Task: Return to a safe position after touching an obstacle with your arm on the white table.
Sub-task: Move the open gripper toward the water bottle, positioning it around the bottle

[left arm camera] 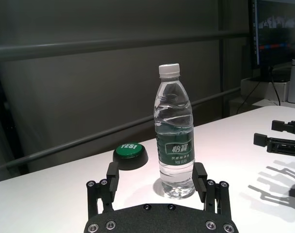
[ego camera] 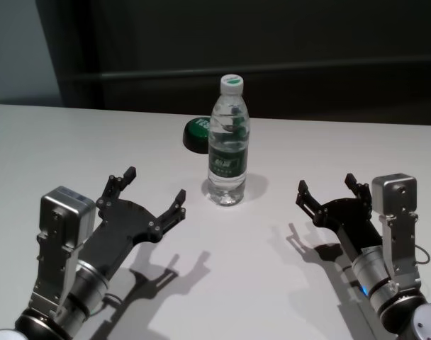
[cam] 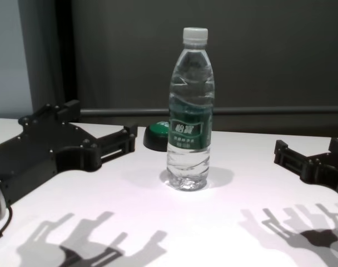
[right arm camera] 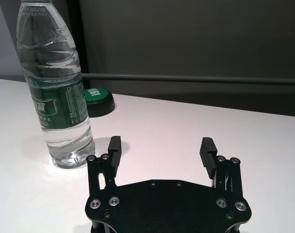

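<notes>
2 wide-open, empty end effectors, left (ego camera: 154,183) and right (ego camera: 325,185), either side of upright bottle (ego camera: 227,142), apart.

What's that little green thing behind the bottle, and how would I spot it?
Start at the white table and find the tall clear water bottle standing between the robot's two open hands. Just behind it, towards the robot's left, sits a low dome button. Unlike the bottle, it is squat, with a black base and a green top.

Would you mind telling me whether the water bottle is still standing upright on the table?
Upright. The water bottle stands on its base on the white table, cap on top, with neither gripper touching it.
</notes>
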